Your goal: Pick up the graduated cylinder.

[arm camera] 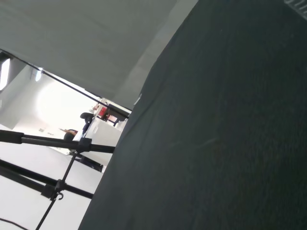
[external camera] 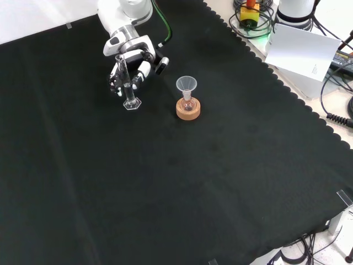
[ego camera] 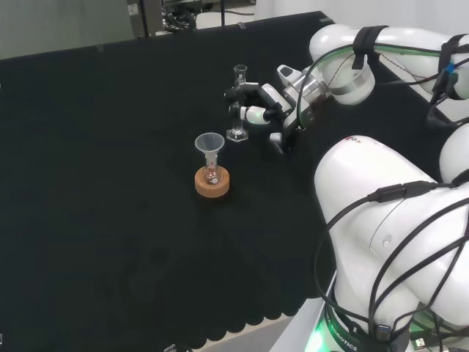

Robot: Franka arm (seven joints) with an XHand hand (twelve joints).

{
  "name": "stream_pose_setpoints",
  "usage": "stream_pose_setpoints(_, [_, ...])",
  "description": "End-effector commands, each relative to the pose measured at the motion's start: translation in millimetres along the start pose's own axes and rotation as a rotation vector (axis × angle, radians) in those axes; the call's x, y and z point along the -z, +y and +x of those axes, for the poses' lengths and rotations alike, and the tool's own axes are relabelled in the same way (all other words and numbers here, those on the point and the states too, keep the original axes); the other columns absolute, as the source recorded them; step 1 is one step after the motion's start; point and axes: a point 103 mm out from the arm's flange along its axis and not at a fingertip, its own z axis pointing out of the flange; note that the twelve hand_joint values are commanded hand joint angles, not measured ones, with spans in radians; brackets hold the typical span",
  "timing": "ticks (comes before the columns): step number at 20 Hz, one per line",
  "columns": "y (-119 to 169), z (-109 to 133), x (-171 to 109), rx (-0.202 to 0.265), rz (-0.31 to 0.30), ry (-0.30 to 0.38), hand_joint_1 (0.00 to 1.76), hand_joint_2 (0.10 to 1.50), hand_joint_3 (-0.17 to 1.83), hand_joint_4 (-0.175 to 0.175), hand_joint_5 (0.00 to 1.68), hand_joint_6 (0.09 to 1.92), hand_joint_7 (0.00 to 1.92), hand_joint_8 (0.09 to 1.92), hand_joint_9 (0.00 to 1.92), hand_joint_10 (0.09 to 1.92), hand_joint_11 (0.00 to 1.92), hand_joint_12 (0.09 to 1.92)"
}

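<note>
The hand [ego camera: 272, 103] curls its fingers around a slim, clear glass graduated cylinder [ego camera: 237, 103]. Its hexagonal base sits on black cloth [ego camera: 110, 183] below them.

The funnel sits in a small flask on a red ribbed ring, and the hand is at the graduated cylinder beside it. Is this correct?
One detail is wrong: the stand is a cork ring, not a red ribbed one, as the front view shows. The funnel does sit in the small flask, and the hand is at the graduated cylinder beside it.
</note>
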Motion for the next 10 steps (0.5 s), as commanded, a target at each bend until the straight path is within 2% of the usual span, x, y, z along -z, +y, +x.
stream_pose_setpoints(1, [0, 2, 3, -0.011, -0.018, -0.035, 1.2, 1.21, -0.17, 0.03, 0.83, 0.64, 0.77, 0.64, 1.01, 0.39, 0.88, 1.01])
stream_pose_setpoints(4, [0, 3, 8, -0.021, -0.018, -0.071, 1.23, 1.25, -0.17, 0.018, 0.85, 0.66, 0.82, 0.67, 1.06, 0.37, 0.96, 0.94])
stream_pose_setpoints(6, [0, 7, 11, -0.022, -0.006, -0.127, 1.24, 1.26, -0.17, 0.011, 0.87, 0.67, 0.85, 0.68, 1.1, 0.36, 0.99, 0.91])
stream_pose_setpoints(7, [0, 8, 13, -0.02, 0.004, -0.159, 1.21, 1.24, -0.13, -0.057, 0.87, 0.84, 0.88, 0.68, 1.13, 0.35, 1.01, 0.9])
stream_pose_setpoints(8, [0, 9, 16, -0.02, 0.013, -0.19, 1.21, 1.21, -0.08, -0.111, 0.87, 0.98, 0.89, 0.85, 1.16, 0.34, 1.04, 0.89])
stream_pose_setpoints(9, [0, 10, 20, -0.019, 0.038, -0.191, 1.22, 1.19, -0.05, -0.143, 0.87, 1.07, 0.89, 0.99, 1.19, 0.34, 1.05, 0.89])
stream_pose_setpoints(10, [-1, 10, 22, -0.022, 0.047, -0.2, 1.23, 1.18, -0.03, -0.16, 0.87, 1.11, 0.9, 1.06, 1.22, 0.33, 1.07, 0.89])
